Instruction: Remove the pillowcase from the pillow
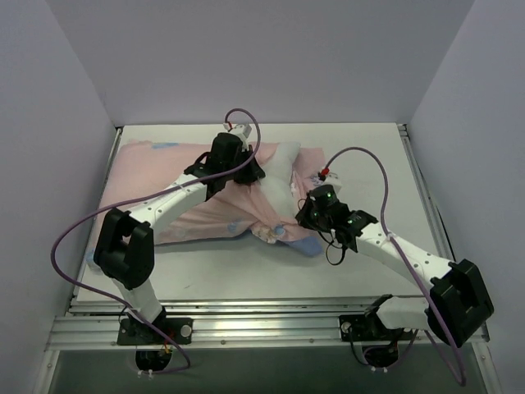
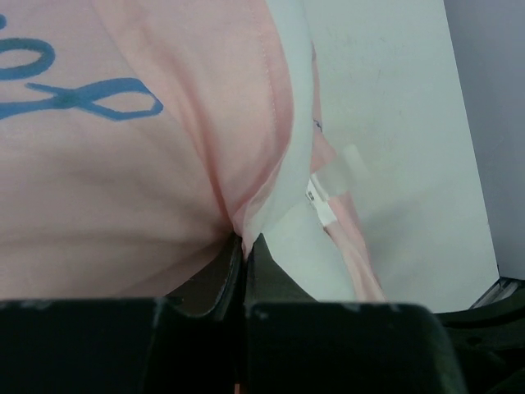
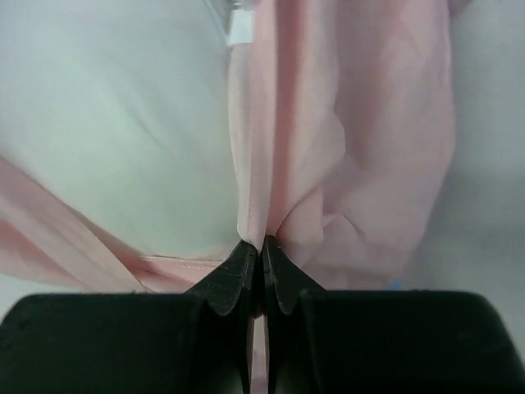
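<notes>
The pillowcase [image 1: 172, 185] lies across the table's left and middle, its pale pink inside showing, with a bit of blue [image 1: 308, 245] at its right end. The white pillow [image 1: 281, 160] sticks out of its open right end. My left gripper [image 1: 238, 176] is shut on a fold of the pillowcase's pink hem [image 2: 246, 197], with the pillow [image 2: 291, 164] beside it. My right gripper [image 1: 305, 215] is shut on a pink fold of the pillowcase [image 3: 279, 164], with the pillow [image 3: 115, 123] to its left.
A white label [image 2: 321, 197] hangs at the pillow's edge. A small red cable plug sits on top of my right gripper, right of the pillow. Grey walls enclose the table [image 1: 385, 164] on three sides; a metal rail runs along the front.
</notes>
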Controlling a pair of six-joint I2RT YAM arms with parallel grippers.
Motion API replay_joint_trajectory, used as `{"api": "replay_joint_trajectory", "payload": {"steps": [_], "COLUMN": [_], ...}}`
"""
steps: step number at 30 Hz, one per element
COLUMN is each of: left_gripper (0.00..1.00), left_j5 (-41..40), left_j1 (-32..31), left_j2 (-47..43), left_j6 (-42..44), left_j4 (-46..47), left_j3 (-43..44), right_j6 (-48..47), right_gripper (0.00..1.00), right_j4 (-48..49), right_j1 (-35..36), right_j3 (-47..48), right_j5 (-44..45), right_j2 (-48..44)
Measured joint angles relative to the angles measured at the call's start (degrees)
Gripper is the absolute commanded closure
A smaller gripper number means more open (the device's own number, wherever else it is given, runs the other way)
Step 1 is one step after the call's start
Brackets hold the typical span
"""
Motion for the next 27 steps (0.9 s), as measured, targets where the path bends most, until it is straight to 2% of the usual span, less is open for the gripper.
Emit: {"api": "replay_joint_trajectory", "payload": {"steps": [10, 17, 19, 20, 22, 23, 26, 27], "left_gripper": [0.98, 0.98, 0.98, 0.98, 0.98, 0.98, 0.96, 0.94], "left_j5": [2.12, 6.47, 7.58, 8.24, 9.68, 10.51, 12.57, 13.0], "left_j1": [3.15, 4.26, 4.96, 5.27, 5.73, 5.9, 5.9, 5.88], "left_j2": [1.07, 1.05, 1.07, 1.05, 1.09, 1.22, 2.21, 2.6], "left_j6": [-4.02, -7.58, -8.22, -8.41, -8.52, -8.48, -7.98, -7.56], "left_j4": [-2.05, -2.78, -2.8, -2.8, -2.8, -2.84, -3.06, -3.08], "left_j3": [4.37, 4.92, 4.96, 5.09, 5.46, 5.79, 6.99, 7.1], "right_j6": [-0.46, -2.69, -3.41, -3.63, -4.66, -5.35, -8.13, -9.4], "right_gripper": [1.0, 1.0, 0.92, 0.82, 0.71, 0.63, 0.49, 0.4], "right_j4": [0.92, 10.01, 14.14, 15.45, 16.76, 16.81, 13.31, 11.26], "right_j1": [-7.69, -8.79, -8.81, -8.81, -8.9, -9.01, -9.44, -9.75], "right_j3": [-9.68, -17.05, -18.6, -18.93, -18.95, -18.93, -16.83, -15.5], "right_j5": [-4.26, -11.89, -14.8, -15.87, -17.62, -18.08, -17.62, -17.29], "right_j2": [-9.35, -7.43, -5.57, -4.81, -3.91, -3.91, -4.72, -5.38]}}
